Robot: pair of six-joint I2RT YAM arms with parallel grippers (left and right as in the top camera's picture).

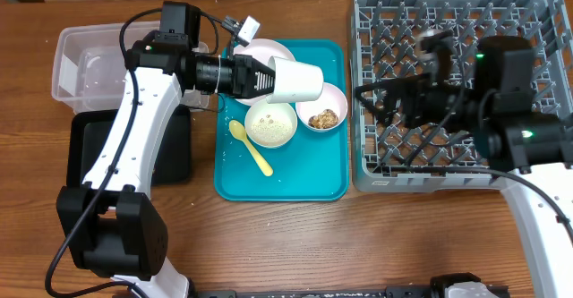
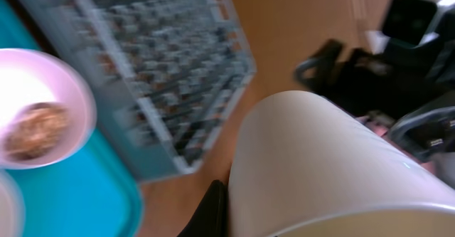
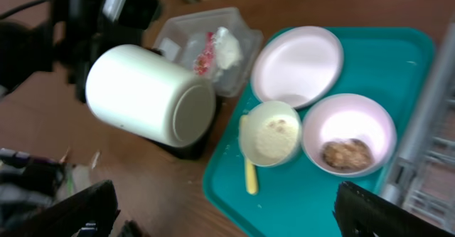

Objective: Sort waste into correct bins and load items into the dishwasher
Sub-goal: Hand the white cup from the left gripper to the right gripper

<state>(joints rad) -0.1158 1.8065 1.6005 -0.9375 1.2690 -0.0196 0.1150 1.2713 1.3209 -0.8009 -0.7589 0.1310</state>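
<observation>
Left claw (image 1: 269, 77) clamped on white cup (image 1: 296, 82), held sideways above teal tray (image 1: 327, 177); its fingers mostly hidden. Bowls (image 1: 270, 123) just below. Right claw (image 1: 380, 103) spread wide, empty, over rack (image 1: 448, 12); left-wrist view blurred.

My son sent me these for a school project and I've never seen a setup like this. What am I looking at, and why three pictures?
These are two robot arms at a wooden table, each ending in a two-finger gripper. One picture looks down from above; the other two come from small cameras on each wrist, which is why they look tilted and blurry.

The left gripper is shut on a white cup, held on its side above a teal tray. On the tray sit a pink plate, a bowl of rice, a bowl with brown scraps and a yellow spoon. The right gripper is open, over a grey dish rack. At the left are a clear tub holding rubbish and a black tray.
</observation>
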